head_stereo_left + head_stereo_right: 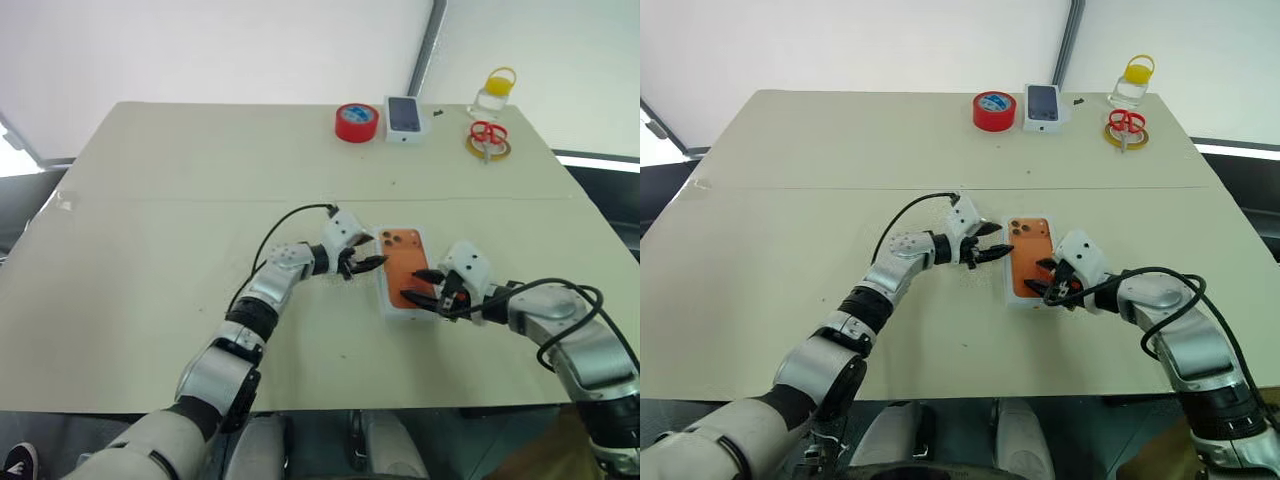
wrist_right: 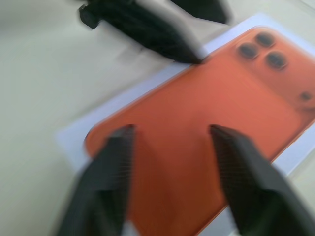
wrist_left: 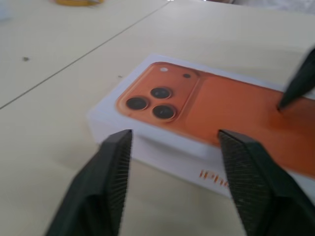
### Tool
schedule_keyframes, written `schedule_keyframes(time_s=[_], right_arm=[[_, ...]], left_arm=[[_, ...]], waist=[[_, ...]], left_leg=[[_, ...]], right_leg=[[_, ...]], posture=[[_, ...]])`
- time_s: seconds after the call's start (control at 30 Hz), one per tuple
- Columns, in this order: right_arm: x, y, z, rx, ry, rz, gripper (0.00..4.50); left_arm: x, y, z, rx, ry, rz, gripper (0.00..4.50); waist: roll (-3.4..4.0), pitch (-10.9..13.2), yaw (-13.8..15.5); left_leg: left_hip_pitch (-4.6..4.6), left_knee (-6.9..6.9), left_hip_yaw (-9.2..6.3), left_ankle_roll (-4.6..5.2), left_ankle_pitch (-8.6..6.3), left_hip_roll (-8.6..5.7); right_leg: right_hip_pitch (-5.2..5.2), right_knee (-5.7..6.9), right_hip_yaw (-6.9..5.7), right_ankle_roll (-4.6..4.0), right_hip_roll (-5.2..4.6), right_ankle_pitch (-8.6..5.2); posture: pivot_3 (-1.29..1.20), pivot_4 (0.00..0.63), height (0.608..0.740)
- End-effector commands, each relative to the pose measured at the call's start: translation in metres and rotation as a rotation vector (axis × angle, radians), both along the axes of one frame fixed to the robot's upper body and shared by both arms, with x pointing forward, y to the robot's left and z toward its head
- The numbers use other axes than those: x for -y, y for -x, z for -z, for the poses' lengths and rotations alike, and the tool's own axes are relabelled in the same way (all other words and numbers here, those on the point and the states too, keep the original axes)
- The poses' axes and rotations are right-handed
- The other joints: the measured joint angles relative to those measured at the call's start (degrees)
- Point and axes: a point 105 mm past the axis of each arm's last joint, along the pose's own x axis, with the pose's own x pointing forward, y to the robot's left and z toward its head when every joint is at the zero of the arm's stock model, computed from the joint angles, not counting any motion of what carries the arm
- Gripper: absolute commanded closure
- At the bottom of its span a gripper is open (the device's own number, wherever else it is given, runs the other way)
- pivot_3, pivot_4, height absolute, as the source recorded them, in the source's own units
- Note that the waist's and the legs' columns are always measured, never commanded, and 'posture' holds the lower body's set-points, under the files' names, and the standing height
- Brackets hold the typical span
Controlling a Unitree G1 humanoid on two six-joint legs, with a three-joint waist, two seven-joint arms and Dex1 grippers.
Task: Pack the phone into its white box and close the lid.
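The white box lies at the middle of the table with the lid seated on it. The lid's top carries an orange phone back with three lenses and a white margin, and orange lettering runs along the side wall. The phone itself is hidden. My left gripper is open just off the box's left edge near the lens corner, with nothing between its fingers. My right gripper is open over the near end of the lid, and one of its fingertips rests on or just above the orange top.
At the far edge of the table stand a red tape roll, a small white box with a dark phone picture, a clear jar with a yellow lid, and red scissors on a yellow ring. Bare table spreads to the left.
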Motion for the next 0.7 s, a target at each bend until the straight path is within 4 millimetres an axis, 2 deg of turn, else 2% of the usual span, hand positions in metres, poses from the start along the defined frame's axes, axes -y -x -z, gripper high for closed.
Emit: schedule_keyframes(time_s=[0.03, 0.1, 0.13, 0.23, 0.33, 0.47, 0.53, 0.63, 0.7], right_arm=[[0.014, 0.004, -0.021, 0.070, 0.006, -0.026, 0.53], [0.027, 0.010, -0.016, 0.079, 0.095, -0.038, 0.53], [0.034, 0.011, -0.016, 0.072, 0.104, -0.032, 0.53], [0.057, 0.013, -0.030, 0.101, 0.085, 0.017, 0.53], [0.077, 0.019, -0.034, 0.097, 0.084, 0.031, 0.53], [0.096, 0.028, -0.030, 0.074, 0.087, 0.018, 0.53], [0.105, 0.028, -0.028, 0.062, 0.090, 0.020, 0.53], [0.117, 0.025, -0.024, 0.051, 0.103, 0.036, 0.53], [0.121, 0.022, -0.021, 0.048, 0.107, 0.045, 0.53]], left_arm=[[-0.045, 0.002, -0.021, 0.036, 0.039, -0.020, 0.16], [-0.081, 0.004, -0.006, -0.043, -0.017, -0.077, 0.16], [-0.098, 0.005, -0.005, -0.051, -0.023, -0.116, 0.16], [-0.144, 0.016, -0.017, -0.017, 0.007, -0.199, 0.16], [-0.173, 0.032, -0.025, 0.007, 0.005, -0.245, 0.16], [-0.202, 0.058, -0.025, 0.019, -0.034, -0.309, 0.16], [-0.210, 0.067, -0.020, 0.007, -0.058, -0.333, 0.16], [-0.219, 0.076, -0.016, -0.010, -0.072, -0.353, 0.16], [-0.227, 0.076, -0.021, 0.016, -0.076, -0.386, 0.16]], waist=[[0.04, 0.0, 0.0], [0.08, 0.0, 0.0], [0.08, 0.0, 0.0], [0.17, 0.0, 0.0], [0.20, 0.1, 0.3], [0.24, 0.1, 0.0], [0.33, 0.1, 0.0], [0.36, 0.1, 0.0], [0.36, 0.1, 0.0]], left_leg=[[-0.06, 0.00, 0.00, 0.00, 0.00, -0.01], [-0.07, -0.01, -0.01, 0.00, 0.00, -0.02], [-0.05, -0.01, -0.02, 0.01, 0.00, -0.02], [-0.05, -0.01, 0.00, 0.01, 0.00, -0.04], [-0.06, 0.06, 0.04, -0.03, 0.02, -0.15], [-0.01, 0.04, 0.03, -0.05, 0.02, -0.15], [-0.01, 0.03, 0.09, -0.05, 0.02, -0.15], [0.00, 0.03, 0.12, -0.05, 0.02, -0.15], [0.01, 0.03, 0.12, -0.05, 0.02, -0.15]], right_leg=[[-0.09, 0.04, 0.02, 0.00, 0.00, 0.01], [-0.12, 0.17, 0.01, 0.00, -0.01, 0.00], [-0.12, 0.22, 0.01, -0.01, -0.01, 0.00], [-0.13, 0.22, 0.02, -0.09, -0.06, -0.06], [-0.10, 0.21, 0.00, -0.21, -0.26, -0.13], [0.01, 0.02, -0.01, -0.22, -0.29, -0.15], [0.01, -0.02, 0.01, -0.22, -0.30, -0.14], [0.01, -0.01, 0.02, -0.21, -0.30, -0.14], [0.00, 0.00, 0.02, -0.22, -0.29, -0.14]], posture=[[0.00, 0.150, 0.739], [0.00, 0.150, 0.739], [0.00, 0.150, 0.739], [0.00, 0.150, 0.739], [0.00, 0.150, 0.739], [0.00, 0.150, 0.739], [0.00, 0.150, 0.739], [0.00, 0.150, 0.739], [0.00, 0.150, 0.739]])
